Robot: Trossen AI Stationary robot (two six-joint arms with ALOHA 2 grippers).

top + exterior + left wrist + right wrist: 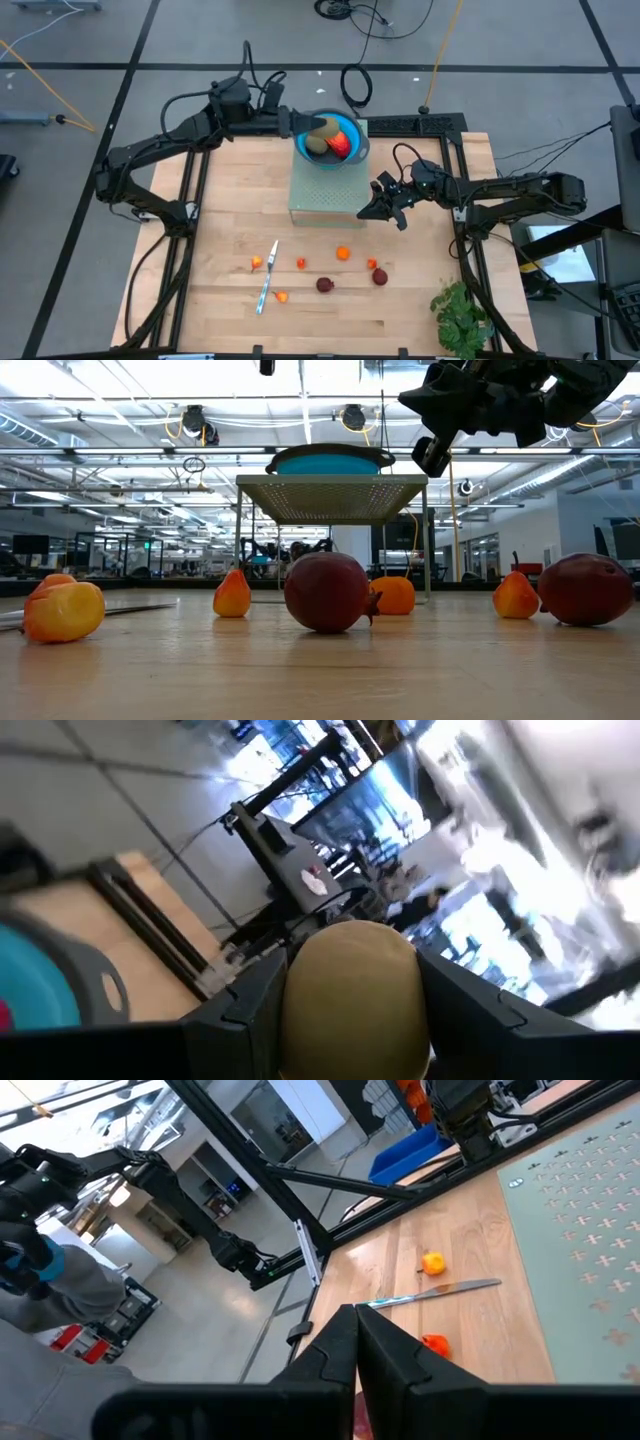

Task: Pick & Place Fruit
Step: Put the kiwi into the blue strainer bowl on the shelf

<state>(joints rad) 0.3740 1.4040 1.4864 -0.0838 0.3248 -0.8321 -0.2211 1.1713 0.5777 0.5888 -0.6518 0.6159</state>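
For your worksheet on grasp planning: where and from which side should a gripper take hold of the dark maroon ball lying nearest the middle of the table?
Grip the maroon ball across its widest middle, coming straight down from above. It is round, sits free on the wooden table, and has open space on both sides; its small pointed tip should stay out of the grip, probably.

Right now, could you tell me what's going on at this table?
The left end effector holds the olive-brown oval over the blue bowl, which sits on a raised perforated stand and already contains a red-orange piece. The right end effector hangs shut and empty by the stand. Two maroon balls and small orange pieces lie on the table beside a knife.
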